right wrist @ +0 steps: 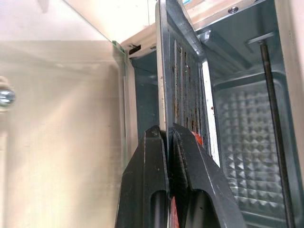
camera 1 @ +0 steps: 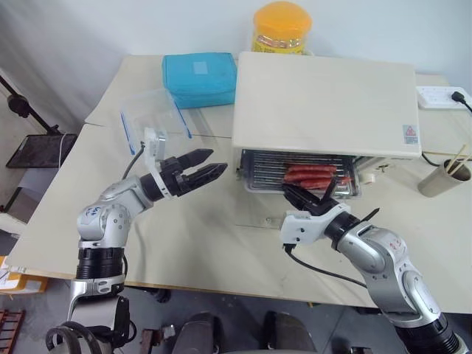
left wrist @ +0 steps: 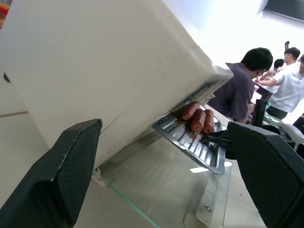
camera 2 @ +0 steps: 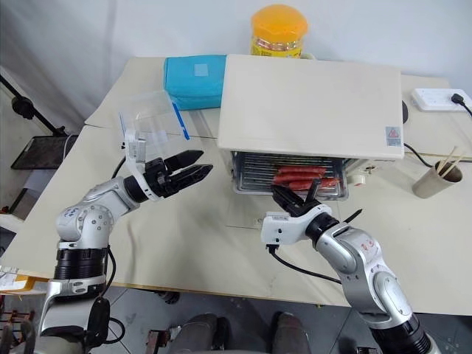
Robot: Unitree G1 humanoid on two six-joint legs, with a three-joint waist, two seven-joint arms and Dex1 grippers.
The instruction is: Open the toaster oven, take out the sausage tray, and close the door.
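Two of the three task steps remain unfinished: the tray is only partly out, and the door is not yet shut. The toaster oven (camera 1: 324, 99) stands toward the far side of the counter (camera 1: 206, 243). Its door (left wrist: 161, 190) is folded down flat in front of the cavity, the glass lying level just above the counter.

The sausage tray (camera 1: 299, 177) projects from the oven mouth over the lowered door, its rear part apparently within the cavity. Several red sausages (left wrist: 198, 118) lie side by side on its ridged bottom.

The right gripper (camera 1: 308, 198) is pressed together on the front rim of the sausage tray; the right wrist view shows both black fingers (right wrist: 152, 180) pinching the thin metal edge between them. The left gripper (camera 1: 199, 173) hangs spread wide above the counter, to the left of the oven, holding nothing.

Step in hand: withdrawal of the tray. The next move calls for a straight, level pull toward the robot until the rear edge clears the cavity. Because the grip takes one edge only, the tray is likely to sag once unsupported, and the sausages could roll. A clear patch of counter in front of the door appears suitable for setting it down. The free left gripper is well placed to lift the door afterward.
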